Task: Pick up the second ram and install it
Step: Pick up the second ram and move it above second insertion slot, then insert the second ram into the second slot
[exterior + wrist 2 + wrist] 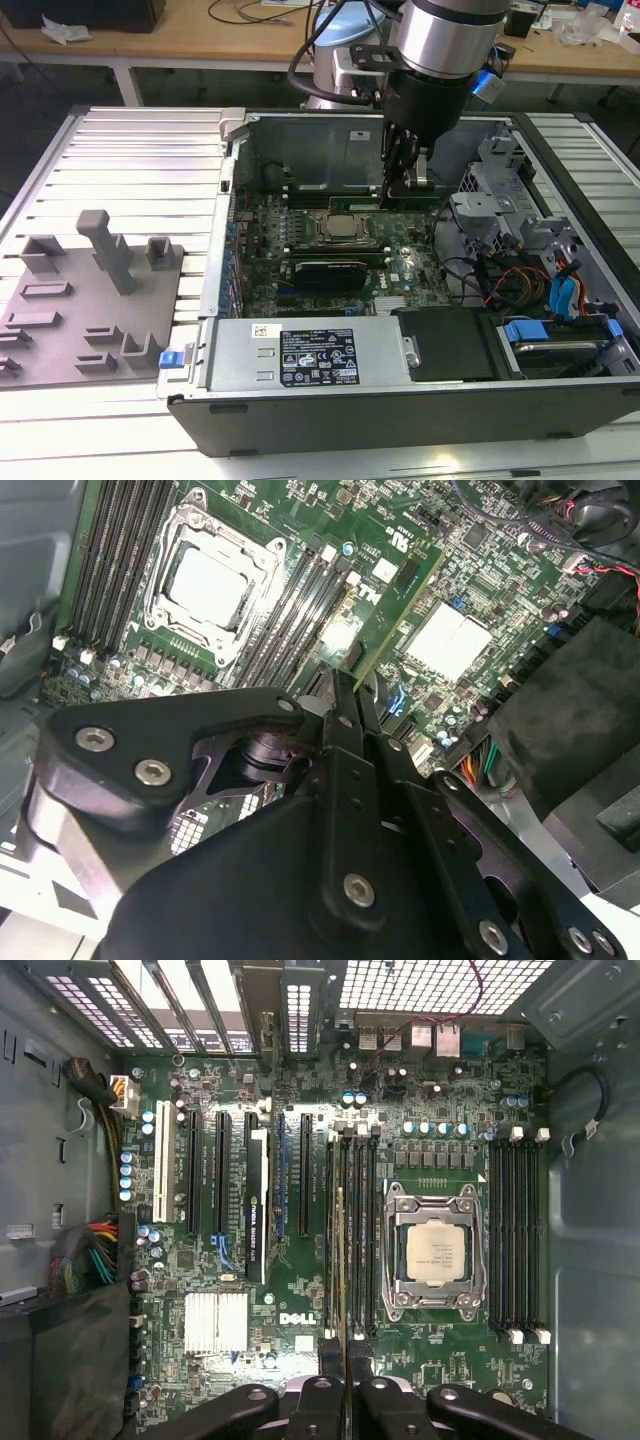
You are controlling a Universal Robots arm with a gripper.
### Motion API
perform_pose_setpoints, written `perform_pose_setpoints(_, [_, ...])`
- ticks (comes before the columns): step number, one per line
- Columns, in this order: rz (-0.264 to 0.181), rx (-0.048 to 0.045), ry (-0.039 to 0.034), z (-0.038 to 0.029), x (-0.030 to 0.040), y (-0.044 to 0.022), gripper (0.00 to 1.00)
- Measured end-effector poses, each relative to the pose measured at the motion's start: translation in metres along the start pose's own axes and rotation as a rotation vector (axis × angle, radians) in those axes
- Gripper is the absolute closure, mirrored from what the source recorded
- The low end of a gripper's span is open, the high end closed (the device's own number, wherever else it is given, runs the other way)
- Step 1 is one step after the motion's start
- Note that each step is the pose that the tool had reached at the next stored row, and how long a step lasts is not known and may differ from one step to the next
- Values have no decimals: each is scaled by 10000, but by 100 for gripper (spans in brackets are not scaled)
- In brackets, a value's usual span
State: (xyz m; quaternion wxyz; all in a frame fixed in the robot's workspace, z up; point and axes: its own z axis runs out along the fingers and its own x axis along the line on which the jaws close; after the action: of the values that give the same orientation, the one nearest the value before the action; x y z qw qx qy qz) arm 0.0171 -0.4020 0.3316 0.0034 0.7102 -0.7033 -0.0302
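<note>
Fingers [338, 720] clamp second ram [397, 610] over memory slots [300, 600] beside processor socket [205, 585].

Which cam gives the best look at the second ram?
Second wrist view: the second ram shows its flat green face, clamped in the hand. First wrist view shows it edge-on, a thin line. Exterior view: the hand covers a small part of it.

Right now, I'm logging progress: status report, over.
Gripper shut on the second ram. Ram above memory slots beside processor socket. No obstruction seen.
</note>
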Motion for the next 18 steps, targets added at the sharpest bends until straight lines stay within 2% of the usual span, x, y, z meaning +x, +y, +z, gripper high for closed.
perform_pose_setpoints(4, [1, 1, 0, 1, 0, 1, 87])
perform_pose_setpoints(10, [1, 1, -2, 20, 0, 46, 87])
perform_pose_setpoints(14, [1, 0, -2, 110, 4, 45, 87])
perform_pose_setpoints(18, [0, 0, -2, 151, 5, 43, 87])
